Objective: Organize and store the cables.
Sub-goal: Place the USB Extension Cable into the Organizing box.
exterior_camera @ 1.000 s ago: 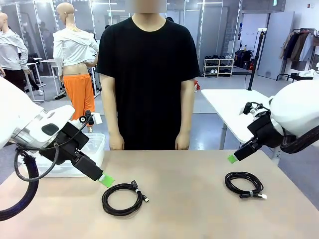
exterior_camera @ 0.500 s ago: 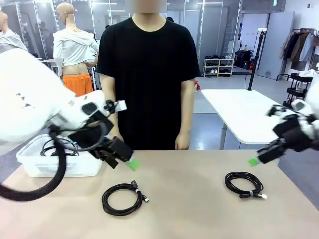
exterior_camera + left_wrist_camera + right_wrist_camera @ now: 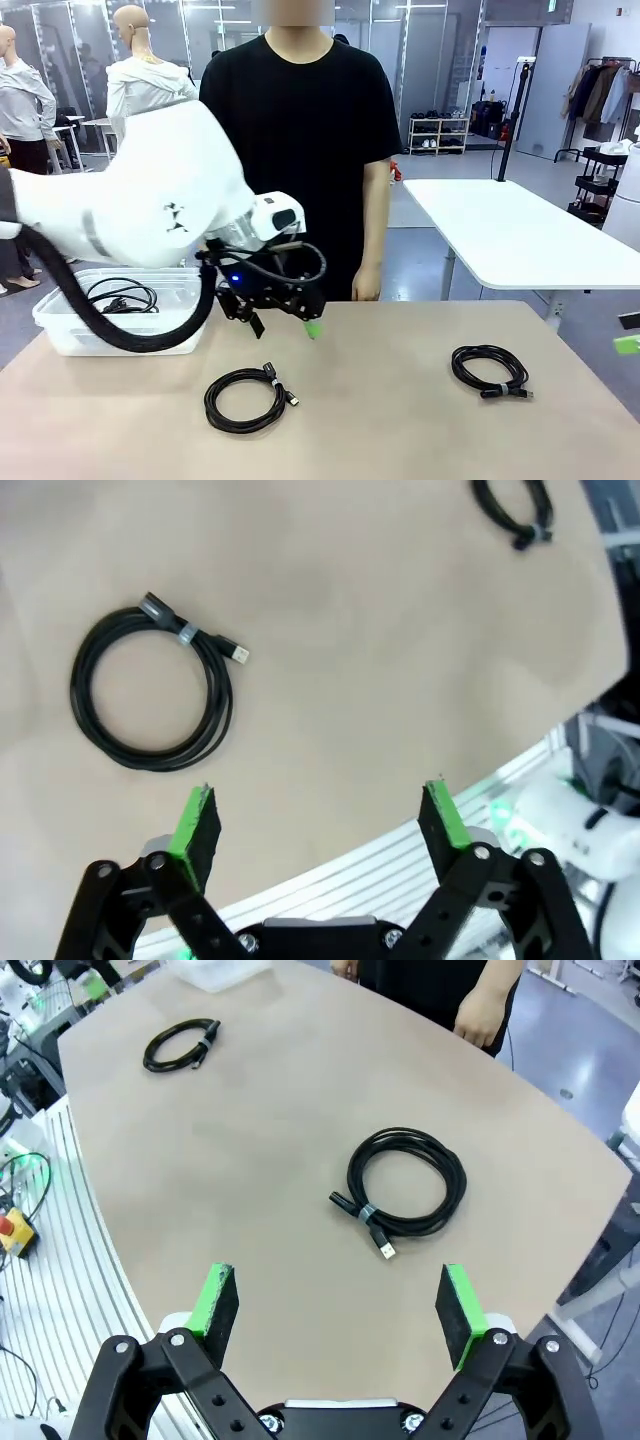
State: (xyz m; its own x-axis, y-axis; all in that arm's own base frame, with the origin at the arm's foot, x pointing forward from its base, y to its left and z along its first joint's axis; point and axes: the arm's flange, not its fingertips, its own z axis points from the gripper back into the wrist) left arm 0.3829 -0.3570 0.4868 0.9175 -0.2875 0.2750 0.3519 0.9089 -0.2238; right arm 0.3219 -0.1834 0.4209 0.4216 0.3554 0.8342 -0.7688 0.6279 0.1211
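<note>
Hovering mid-frame, left tool (image 3: 285,322) is standing apart near a cable (image 3: 85,695), likely for pickup into the bin (image 3: 120,335); right tool (image 3: 340,1305) apart too.

Bin (image 3: 60,338) left — cables (image 3: 245,399) on table (image 3: 400,435)

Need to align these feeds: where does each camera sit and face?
Front: fixed, robot's side, facing the person across the table; left arm shows.
Left wrist: above the table, looking down past the open left pincer.
Right wrist: at the table's right end, angled down past the open right pincer.
Shared: all show both cables.
</note>
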